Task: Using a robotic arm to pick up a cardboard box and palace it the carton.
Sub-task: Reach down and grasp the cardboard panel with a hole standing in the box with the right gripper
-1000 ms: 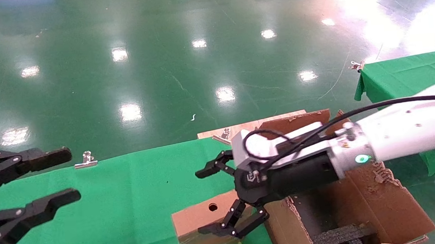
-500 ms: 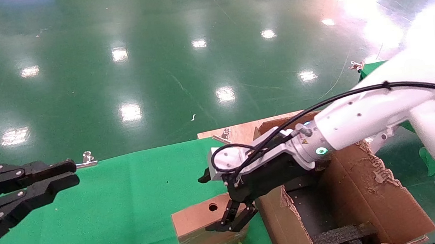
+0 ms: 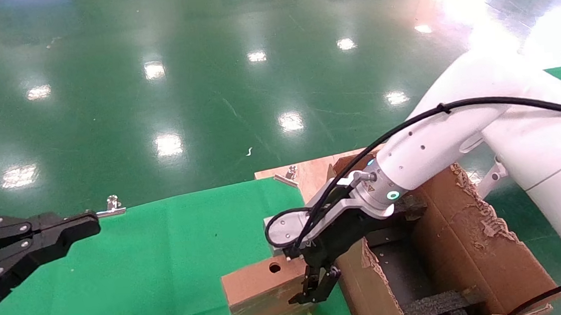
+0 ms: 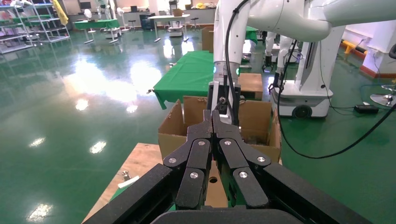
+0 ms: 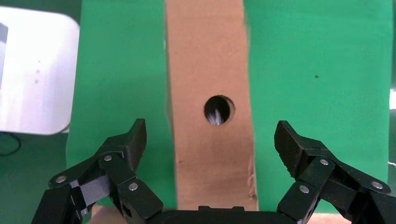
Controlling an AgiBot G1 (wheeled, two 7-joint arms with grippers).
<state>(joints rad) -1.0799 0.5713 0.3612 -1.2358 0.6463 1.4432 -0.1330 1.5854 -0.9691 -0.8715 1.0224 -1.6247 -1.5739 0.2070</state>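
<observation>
The cardboard box (image 3: 263, 291) lies on the green bench (image 3: 169, 266) beside the carton (image 3: 448, 259); our right tool (image 5: 210, 154) hangs wide open around it, so next we squeeze it, while our left tool (image 4: 212, 122) waits pinched together.

The right end effector (image 3: 316, 287) is pointed steeply down near the tabletop's right edge, fingers (image 5: 126, 144) spread wide. The left end effector (image 3: 73, 229) is held level over the left edge, fingers pressed together.

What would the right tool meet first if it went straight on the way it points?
The cardboard box. The right tool is open, pointing down with a finger on each side of it, so probably the box's top face.
</observation>
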